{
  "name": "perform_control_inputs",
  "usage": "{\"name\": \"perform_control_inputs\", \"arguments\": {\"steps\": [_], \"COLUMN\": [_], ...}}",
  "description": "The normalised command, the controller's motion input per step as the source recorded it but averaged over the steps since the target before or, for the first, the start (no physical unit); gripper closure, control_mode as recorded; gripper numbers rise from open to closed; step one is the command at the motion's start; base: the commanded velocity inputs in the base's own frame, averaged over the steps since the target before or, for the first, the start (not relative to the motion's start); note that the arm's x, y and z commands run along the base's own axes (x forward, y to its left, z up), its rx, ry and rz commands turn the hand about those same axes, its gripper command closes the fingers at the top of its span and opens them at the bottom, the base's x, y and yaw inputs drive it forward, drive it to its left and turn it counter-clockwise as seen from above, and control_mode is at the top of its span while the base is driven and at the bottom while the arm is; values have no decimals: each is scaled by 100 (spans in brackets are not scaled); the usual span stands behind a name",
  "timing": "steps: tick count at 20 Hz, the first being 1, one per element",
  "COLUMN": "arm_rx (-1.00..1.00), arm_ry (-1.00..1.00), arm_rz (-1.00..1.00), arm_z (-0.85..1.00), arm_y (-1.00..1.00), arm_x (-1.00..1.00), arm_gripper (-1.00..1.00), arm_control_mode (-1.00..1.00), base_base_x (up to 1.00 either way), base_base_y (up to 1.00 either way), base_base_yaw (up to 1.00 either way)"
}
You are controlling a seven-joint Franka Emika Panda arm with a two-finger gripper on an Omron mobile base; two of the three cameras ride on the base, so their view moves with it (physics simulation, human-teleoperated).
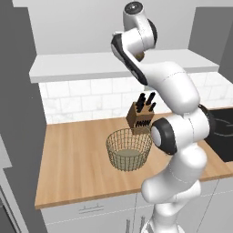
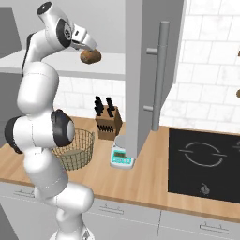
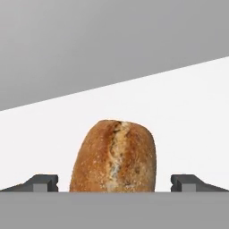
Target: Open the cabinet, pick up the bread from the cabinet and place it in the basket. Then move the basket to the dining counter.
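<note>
Bread (image 3: 113, 156) on white cabinet (image 2: 147, 70) shelf, dead ahead between my spread claw (image 3: 114, 182) fingertips (image 3: 42, 182), not pinched yet. Looks light, crusty, slightly squashy; grab across middle, gentle squeeze.

Simulated kitchen with a wooden counter (image 1: 77, 164) and a white tile backsplash (image 1: 82, 102).

A knife block (image 2: 108, 123) stands by the backsplash, a small scale (image 2: 121, 157) on the wood nearby. A black cooktop (image 2: 204, 164) sits inset to the right. Pale drawers (image 2: 112, 213) run below. Dark grey panelling, possibly a tall unit (image 1: 18, 118), stands at left.
</note>
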Motion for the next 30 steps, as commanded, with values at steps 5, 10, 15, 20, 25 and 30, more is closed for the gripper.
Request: {"name": "perform_control_inputs", "arguments": {"steps": [5,10,15,20,25,30], "arm_rx": [0,0,-5,-5,0,0], "arm_ry": [0,0,0,-3,-1,0], "arm_rz": [0,0,0,0,0,6], "arm_z": [-16,-7,-29,-28,-23,-50], "arm_y": [14,7,0,-27,-29,0], "arm_x": [28,11,0,0,0,0], "arm_gripper": [-100,-100,-100,-100,-100,-100], "arm_control_mode": [-100,-100,-100,-100,-100,-100], "base_base_x": [0,0,0,0,0,0], "base_base_y": [0,0,0,0,0,0], "base_base_yaw": [0,0,0,0,0,0]}}
